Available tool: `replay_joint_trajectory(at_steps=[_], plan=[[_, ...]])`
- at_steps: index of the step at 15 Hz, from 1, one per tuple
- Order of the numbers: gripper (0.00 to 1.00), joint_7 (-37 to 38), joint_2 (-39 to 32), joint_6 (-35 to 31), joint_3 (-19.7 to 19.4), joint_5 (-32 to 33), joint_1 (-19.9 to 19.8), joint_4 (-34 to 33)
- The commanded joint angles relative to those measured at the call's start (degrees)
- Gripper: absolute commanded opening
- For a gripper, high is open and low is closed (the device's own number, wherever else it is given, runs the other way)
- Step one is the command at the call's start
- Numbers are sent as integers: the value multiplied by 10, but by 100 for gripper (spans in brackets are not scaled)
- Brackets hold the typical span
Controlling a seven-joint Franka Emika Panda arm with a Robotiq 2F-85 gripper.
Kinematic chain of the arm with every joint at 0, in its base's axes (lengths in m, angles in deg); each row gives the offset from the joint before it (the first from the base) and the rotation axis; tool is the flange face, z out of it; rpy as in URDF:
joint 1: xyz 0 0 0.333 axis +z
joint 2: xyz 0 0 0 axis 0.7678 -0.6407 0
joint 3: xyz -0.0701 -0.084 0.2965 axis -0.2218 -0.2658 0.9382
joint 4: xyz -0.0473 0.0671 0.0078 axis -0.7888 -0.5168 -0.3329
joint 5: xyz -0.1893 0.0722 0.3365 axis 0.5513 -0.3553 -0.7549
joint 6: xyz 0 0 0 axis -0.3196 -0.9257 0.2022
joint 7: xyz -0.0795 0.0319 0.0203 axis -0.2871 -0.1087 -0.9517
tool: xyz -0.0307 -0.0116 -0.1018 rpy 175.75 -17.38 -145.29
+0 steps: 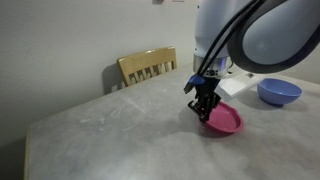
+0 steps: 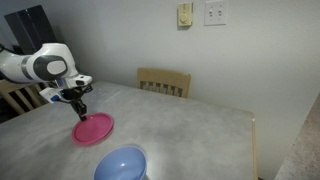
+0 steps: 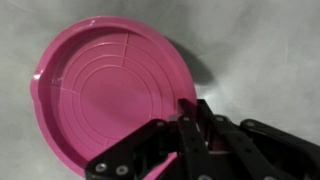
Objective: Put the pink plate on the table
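Observation:
The pink plate (image 1: 226, 121) is a round magenta plate with a raised rim, lying right side up low over the grey table (image 1: 120, 130). It also shows in the other exterior view (image 2: 93, 128) and fills the wrist view (image 3: 110, 95). My gripper (image 1: 203, 106) points down at the plate's edge, its fingers (image 3: 186, 128) closed together on the rim. In an exterior view the gripper (image 2: 79, 108) stands just above the plate's far edge. I cannot tell whether the plate's whole underside touches the table.
A lavender-blue bowl (image 1: 279, 92) stands on the table beyond the plate and shows near the front edge in an exterior view (image 2: 121, 163). A wooden slat-back chair (image 1: 148, 66) stands at the table's far side (image 2: 164, 81). Another chair (image 2: 14, 96) is behind the arm.

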Motion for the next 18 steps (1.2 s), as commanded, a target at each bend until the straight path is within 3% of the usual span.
replay_joint_trajectory(at_steps=[1, 3, 4, 5, 6, 8, 12, 15, 18], plan=[[3, 27, -30, 10, -22, -10, 21, -33], [3, 33, -34, 15, -27, -9, 26, -40], [11, 30, -32, 16, -25, -12, 24, -40], [37, 28, -29, 15, -23, -16, 23, -38], [38, 24, -22, 13, -19, -22, 21, -35], [50, 6, 3, 12, 0, -48, 11, -18], [78, -5, 72, 37, 25, -111, 6, 22], [98, 13, 131, 88, 26, -122, 11, 46], [100, 36, 185, 153, 26, -108, 9, 61]])
